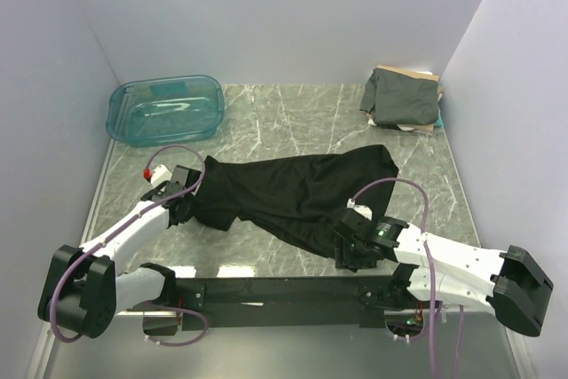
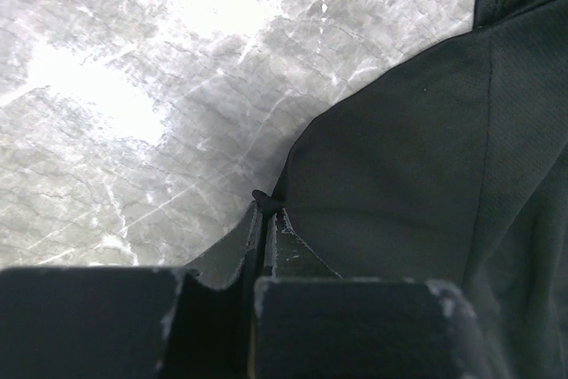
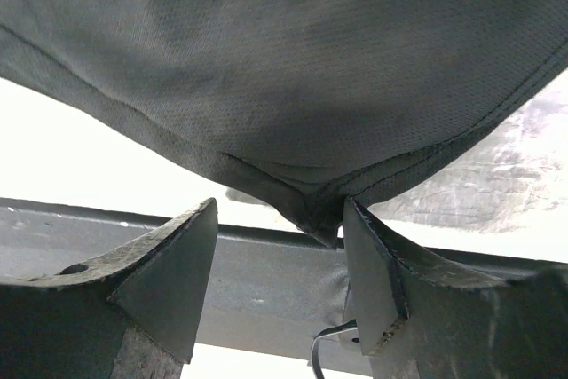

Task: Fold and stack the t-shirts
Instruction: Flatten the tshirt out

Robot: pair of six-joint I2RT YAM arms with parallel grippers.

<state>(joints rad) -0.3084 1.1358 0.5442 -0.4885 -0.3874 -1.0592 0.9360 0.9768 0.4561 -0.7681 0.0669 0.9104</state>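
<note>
Top external view: the plain black soft cloth t-shirt [image 1: 302,197] lies rumpled but spread on the grey marble-patterned table [image 1: 293,122], nearer the arms than the translucent teal plastic bin [image 1: 164,108] and to its right. Level with that bin, well to its right, sits a pile of folded dark grey-green, tan and white t-shirts [image 1: 401,99]. The left gripper [image 2: 266,212] is pinched tight on the black t-shirt's edge, at the end closest to the bin. The right gripper [image 3: 280,210] has its jaws apart, a hem corner dipping between them, unclamped. The step appears to be taking 2 corners to flatten the shirt for folding. Next, the right jaws need to close on that corner.
</note>
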